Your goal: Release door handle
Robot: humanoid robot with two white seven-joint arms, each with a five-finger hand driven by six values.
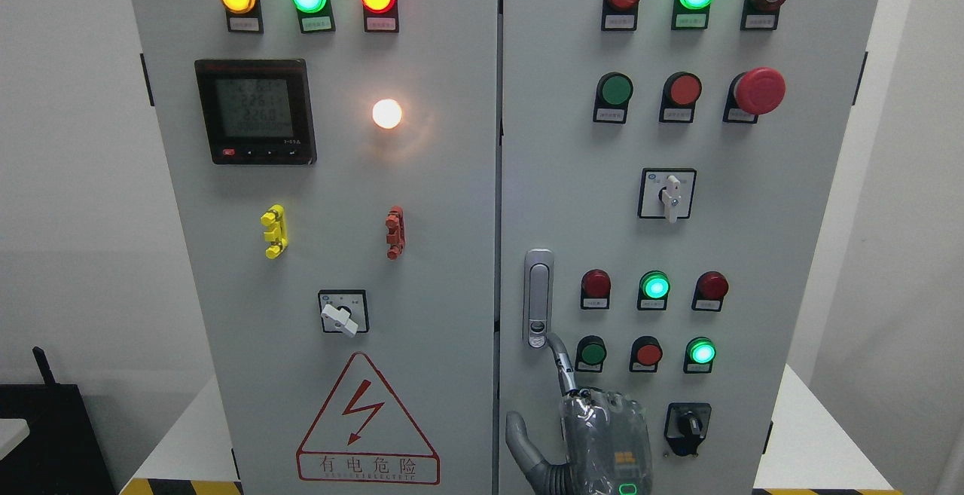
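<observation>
Door handle, a slim silver swing handle, sits upright and flat against the right door of the grey control cabinet, close to that door's left edge and about level with a row of red and green pilot lamps. From where I stand, the right hand comes up from the bottom edge just below it, its back towards me and covered in a clear, crinkled film. One finger is stretched straight up, and its tip reaches the lower end of the handle, at or just under the lock cylinder; I cannot tell whether it truly touches. The thumb stands out to the left, apart from the handle. The hand's other fingers are hidden behind it, and nothing is held in it: the handle is not gripped.

A black rotary selector sits just right of the hand. On the left door I see a digital meter, a glowing white lamp and a red lightning warning triangle. A red mushroom stop button is high on the right door.
</observation>
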